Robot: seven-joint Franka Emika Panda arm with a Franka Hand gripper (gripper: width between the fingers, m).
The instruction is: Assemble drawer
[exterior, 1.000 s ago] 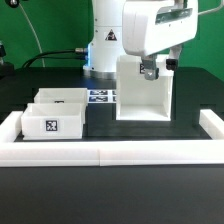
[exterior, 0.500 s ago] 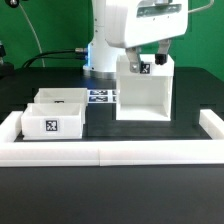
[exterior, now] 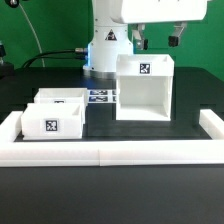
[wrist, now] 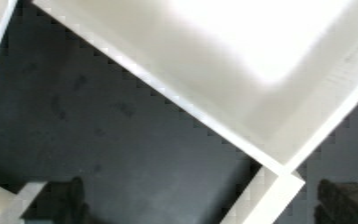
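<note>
The drawer's tall white box housing [exterior: 143,88] stands upright on the black table at centre right, with a square tag on its top. It also shows in the wrist view [wrist: 247,50] as a white corner below the camera. Two small white trays stand at the exterior view's left, one behind [exterior: 60,98] and one in front [exterior: 52,122] with a tag on its front. My gripper [exterior: 157,40] hangs just above the housing's top, open and empty, with its dark fingers [wrist: 51,200] spread wide and touching nothing.
The marker board [exterior: 100,97] lies flat between the trays and the housing. A low white rail [exterior: 110,152] edges the table at the front and both sides. The arm's white base [exterior: 105,50] stands behind the housing.
My gripper has risen from the housing's top edge to above it, uncovering the tag on top. The housing and trays have not moved.
</note>
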